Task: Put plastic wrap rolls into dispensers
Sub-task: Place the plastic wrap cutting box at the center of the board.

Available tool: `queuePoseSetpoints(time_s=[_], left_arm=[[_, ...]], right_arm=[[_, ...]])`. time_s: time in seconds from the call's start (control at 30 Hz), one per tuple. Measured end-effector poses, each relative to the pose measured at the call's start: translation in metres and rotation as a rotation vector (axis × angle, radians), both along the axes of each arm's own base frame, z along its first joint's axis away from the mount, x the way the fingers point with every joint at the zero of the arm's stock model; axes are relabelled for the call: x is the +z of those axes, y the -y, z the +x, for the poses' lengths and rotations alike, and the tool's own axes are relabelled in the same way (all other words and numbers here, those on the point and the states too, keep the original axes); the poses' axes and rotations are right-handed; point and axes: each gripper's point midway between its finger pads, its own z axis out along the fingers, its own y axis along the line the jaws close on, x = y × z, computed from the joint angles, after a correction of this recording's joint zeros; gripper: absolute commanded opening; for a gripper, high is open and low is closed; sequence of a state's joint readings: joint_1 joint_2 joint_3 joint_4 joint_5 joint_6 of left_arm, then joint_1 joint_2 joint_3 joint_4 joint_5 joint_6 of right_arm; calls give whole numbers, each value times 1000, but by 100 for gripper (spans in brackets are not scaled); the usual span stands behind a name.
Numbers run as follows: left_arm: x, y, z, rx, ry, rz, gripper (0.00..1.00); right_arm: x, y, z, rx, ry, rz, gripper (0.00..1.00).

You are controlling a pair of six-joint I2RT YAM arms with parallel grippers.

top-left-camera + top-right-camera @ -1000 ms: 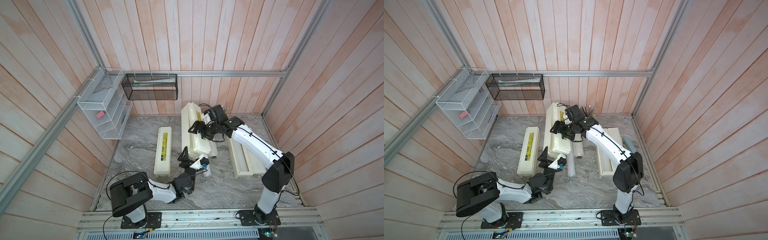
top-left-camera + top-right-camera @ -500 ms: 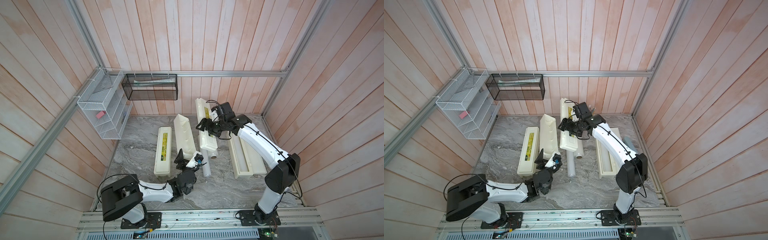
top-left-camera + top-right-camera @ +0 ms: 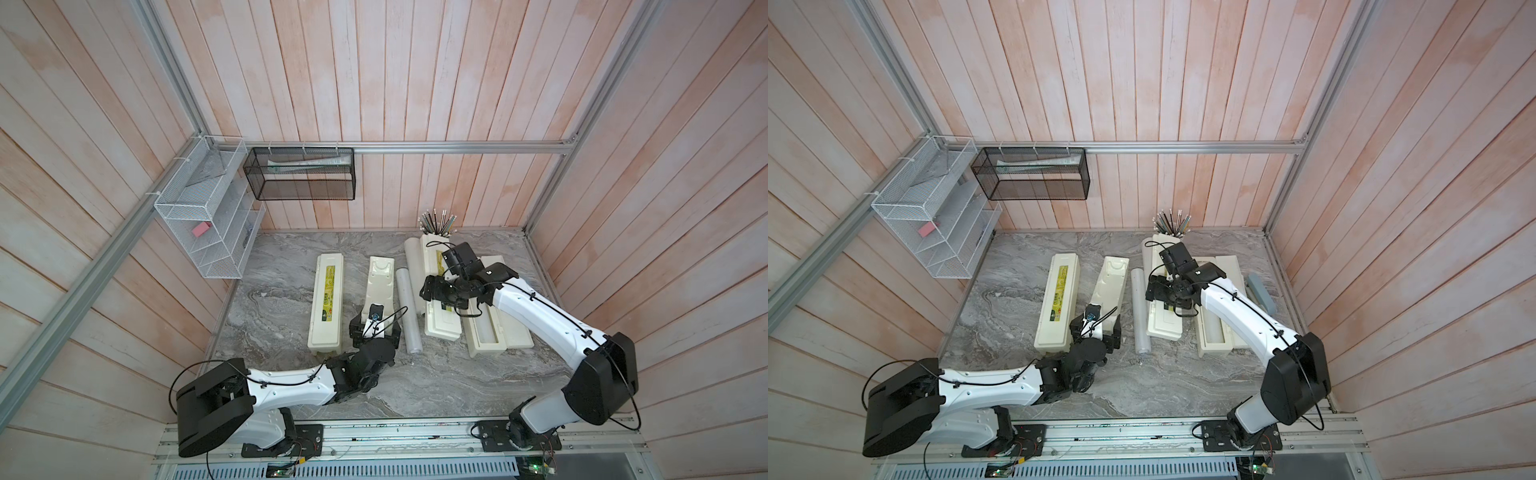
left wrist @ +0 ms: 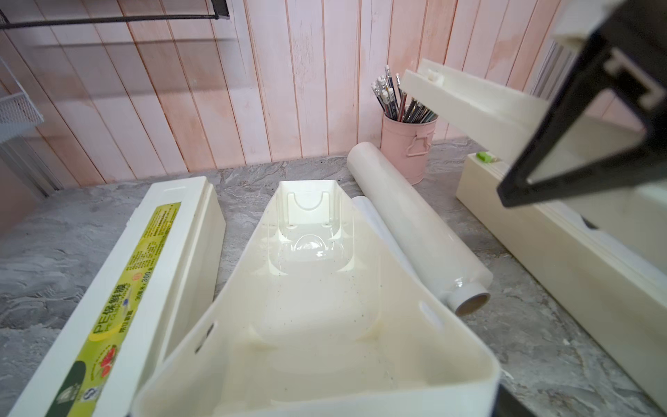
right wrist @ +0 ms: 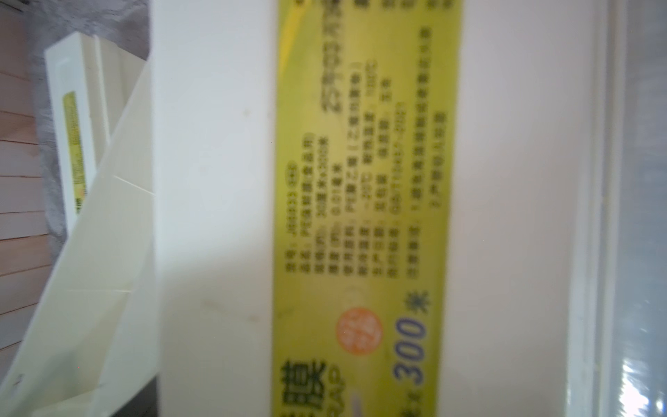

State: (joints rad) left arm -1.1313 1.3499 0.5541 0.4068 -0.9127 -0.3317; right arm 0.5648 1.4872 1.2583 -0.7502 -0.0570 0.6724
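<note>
A closed dispenser [image 3: 326, 307] lies at the left. Beside it an open dispenser base [image 3: 380, 282] [image 4: 310, 274] tilts up at its near end, where my left gripper [image 3: 375, 330] [image 3: 1096, 330] is shut on it; its jaws are hidden in the left wrist view. My right gripper [image 3: 440, 291] [image 3: 1163, 293] is shut on that dispenser's labelled lid [image 3: 442, 320] [image 5: 361, 180], held off the table. One plastic wrap roll [image 3: 406, 309] [image 4: 433, 249] lies between base and lid. Another roll [image 3: 411, 255] lies farther back. A third roll [image 3: 484, 328] rests in the open dispenser [image 3: 515, 332] at the right.
A pink pencil cup [image 3: 436, 224] [image 4: 408, 144] stands at the back wall behind the lid. A grey-blue object [image 3: 1260, 293] lies by the right wall. White wire shelves [image 3: 208, 224] and a black mesh basket [image 3: 299, 174] hang on the walls.
The dispenser both grippers held together has come apart. My left gripper drew the base down. My right gripper carried the lid to the right.
</note>
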Motion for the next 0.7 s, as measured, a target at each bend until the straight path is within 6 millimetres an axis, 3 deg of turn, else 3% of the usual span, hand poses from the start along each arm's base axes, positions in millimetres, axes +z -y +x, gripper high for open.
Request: queuePoseSetpoints(time_s=[0.2,0.43,0.7], left_arm=[[-18,5,0,27,-39,-67,14],[-46,4,-7,71,-111,-90,15],[-74,1,-6,197,-196,-98,14]], right_arm=[[-38,24,-32,-9,-52,-108,68],[-82,42,-65,11,-131,-211,68],[-108,49,-71,14,-145,-257,70]])
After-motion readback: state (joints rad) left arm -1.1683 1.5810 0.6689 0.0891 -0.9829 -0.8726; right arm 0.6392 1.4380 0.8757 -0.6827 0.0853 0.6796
